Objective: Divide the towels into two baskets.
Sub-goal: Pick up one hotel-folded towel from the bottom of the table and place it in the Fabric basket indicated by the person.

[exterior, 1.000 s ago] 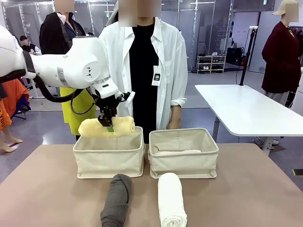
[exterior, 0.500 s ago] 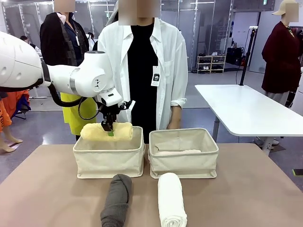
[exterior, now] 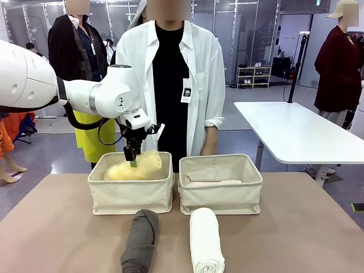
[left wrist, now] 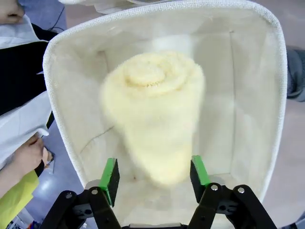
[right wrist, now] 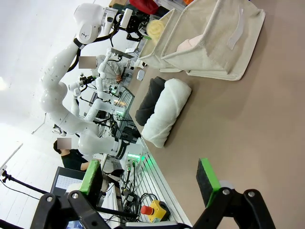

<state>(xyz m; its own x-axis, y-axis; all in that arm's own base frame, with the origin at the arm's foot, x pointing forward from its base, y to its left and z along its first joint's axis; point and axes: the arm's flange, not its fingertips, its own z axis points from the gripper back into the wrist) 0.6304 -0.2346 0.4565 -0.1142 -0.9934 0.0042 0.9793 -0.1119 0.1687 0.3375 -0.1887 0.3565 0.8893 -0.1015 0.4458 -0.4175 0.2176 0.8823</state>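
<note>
On the brown table (exterior: 57,227), at the left beige canvas basket (exterior: 131,190): first drop closing out, pale yellow towel roll (exterior: 139,169) tilted and blurred inside, loose between the spread pads of the left gripper (exterior: 132,161). Lower than half a second back, when carried level at the rim. Beside it, right basket (exterior: 220,196) with pale pink roll (exterior: 210,183); next, likely: lift clear and fetch dark grey roll (exterior: 140,242) or white roll (exterior: 205,242), one per basket; right gripper (right wrist: 148,174) gaping, empty.
</note>
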